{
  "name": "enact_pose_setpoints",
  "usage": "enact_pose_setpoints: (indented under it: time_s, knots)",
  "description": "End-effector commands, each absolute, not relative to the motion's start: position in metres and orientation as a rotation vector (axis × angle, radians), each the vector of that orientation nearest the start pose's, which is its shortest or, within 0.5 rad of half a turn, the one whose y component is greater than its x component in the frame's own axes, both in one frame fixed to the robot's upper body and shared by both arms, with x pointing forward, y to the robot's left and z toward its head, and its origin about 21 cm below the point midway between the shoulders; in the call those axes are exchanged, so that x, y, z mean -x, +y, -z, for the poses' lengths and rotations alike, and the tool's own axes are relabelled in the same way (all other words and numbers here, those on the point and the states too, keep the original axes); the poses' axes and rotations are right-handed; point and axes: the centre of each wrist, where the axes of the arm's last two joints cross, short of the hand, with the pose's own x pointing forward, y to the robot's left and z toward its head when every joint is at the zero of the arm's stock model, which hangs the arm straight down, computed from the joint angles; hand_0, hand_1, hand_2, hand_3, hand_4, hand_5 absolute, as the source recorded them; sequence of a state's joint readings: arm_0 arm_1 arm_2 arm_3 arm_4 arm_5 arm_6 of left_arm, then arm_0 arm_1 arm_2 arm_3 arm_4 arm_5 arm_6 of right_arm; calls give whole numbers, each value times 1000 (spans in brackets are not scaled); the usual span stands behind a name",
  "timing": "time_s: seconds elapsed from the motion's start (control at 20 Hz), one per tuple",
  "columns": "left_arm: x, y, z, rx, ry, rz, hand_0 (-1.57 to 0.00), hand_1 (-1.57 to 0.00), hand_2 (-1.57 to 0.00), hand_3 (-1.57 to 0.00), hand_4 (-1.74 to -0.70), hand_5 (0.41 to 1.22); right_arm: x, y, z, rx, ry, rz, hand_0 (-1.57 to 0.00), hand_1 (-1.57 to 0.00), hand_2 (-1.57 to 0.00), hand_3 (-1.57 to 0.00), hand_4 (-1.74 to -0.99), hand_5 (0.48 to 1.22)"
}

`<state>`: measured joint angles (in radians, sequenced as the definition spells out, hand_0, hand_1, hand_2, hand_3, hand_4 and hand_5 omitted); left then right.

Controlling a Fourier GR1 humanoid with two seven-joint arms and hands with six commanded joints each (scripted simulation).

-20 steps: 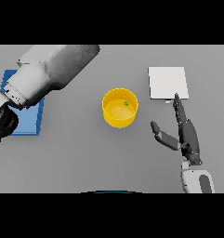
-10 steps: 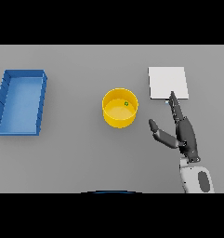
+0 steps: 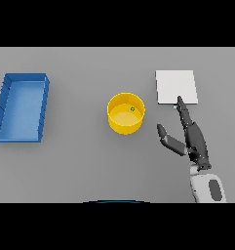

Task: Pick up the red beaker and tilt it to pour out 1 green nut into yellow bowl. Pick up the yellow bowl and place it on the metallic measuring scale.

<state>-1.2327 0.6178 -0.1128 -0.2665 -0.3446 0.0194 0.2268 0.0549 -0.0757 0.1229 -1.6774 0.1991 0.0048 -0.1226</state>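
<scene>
The yellow bowl (image 3: 125, 114) stands upright near the middle of the table with one small green nut (image 3: 132, 109) inside it. The metallic measuring scale (image 3: 176, 87), a flat pale square, lies to the bowl's right and a little farther back. My right hand (image 3: 192, 139) is open, fingers straight and pointing toward the scale's near edge, thumb spread toward the bowl. It sits a short way right of the bowl and touches nothing. No red beaker is visible. My left hand is out of the picture.
A blue tray (image 3: 7, 93) with low walls lies at the table's left side, with nothing in it.
My left arm, which covered the blue tray a second ago, has withdrawn out of view. My right hand has shifted slightly left, toward the bowl.
</scene>
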Motion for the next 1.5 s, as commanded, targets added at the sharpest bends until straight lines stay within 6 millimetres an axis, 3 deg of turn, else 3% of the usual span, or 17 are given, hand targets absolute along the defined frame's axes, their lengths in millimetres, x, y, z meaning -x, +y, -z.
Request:
enact_pose_setpoints:
  time_s: [0.0,0.25,0.3,0.4,0.6,0.7,0.75,0.85,1.0,1.2,1.45]
  knots:
    - [-465,345,-197,-873,-1157,442,-1571,-1571,-1571,-1568,-1741,1221,-232,-222,-13,111,-1741,-307,1,1,1,1,-1129,659]
    - [-429,359,-123,-789,-1141,320,-1571,-1571,-1571,-1570,-1741,1221,-231,-220,-7,109,-1761,-311,1,1,1,1,-1159,677]
    - [-421,360,-118,-788,-1130,305,-1571,-1571,-1571,-1570,-1741,1221,-231,-222,-9,120,-1758,-314,1,1,1,1,-1166,676]
    - [-407,354,-106,-765,-1132,291,-1571,-1571,-1571,-1571,-1741,1151,-232,-221,-12,116,-1762,-318,1,1,1,1,-1174,676]
    - [-388,346,-94,-750,-1083,236,-1571,-1571,-1571,-1571,-1741,925,-231,-219,-9,112,-1743,-317,1,1,1,1,-1157,671]
    - [-382,343,-100,-730,-1065,247,-1571,-1571,-1526,-1525,-1521,818,-232,-221,-9,101,-1746,-307,1,1,1,1,-1155,670]
    - [-375,342,-100,-696,-1090,304,-1469,-1344,-1276,-1318,-1369,774,-232,-221,-10,101,-1745,-302,1,1,1,1,-1153,670]
    - [-367,345,-104,-603,-1103,347,-940,-860,-817,-843,-1126,705,-230,-223,-9,114,-1747,-310,1,1,1,1,-1149,670]
    - [-363,349,-111,-581,-1053,421,-481,-440,-418,-431,-915,651,-233,-223,-10,105,-1755,-305,1,1,1,1,-1155,670]
    - [-365,347,-102,-638,-969,489,-196,-179,-170,-176,-813,627,-234,-222,-10,136,-1754,-328,1,1,1,1,-1157,665]
    - [-366,344,-107,-650,-1078,487,-64,-58,-55,-57,-778,633,-234,-218,-13,204,-1709,-370,1,1,1,1,-1131,631]
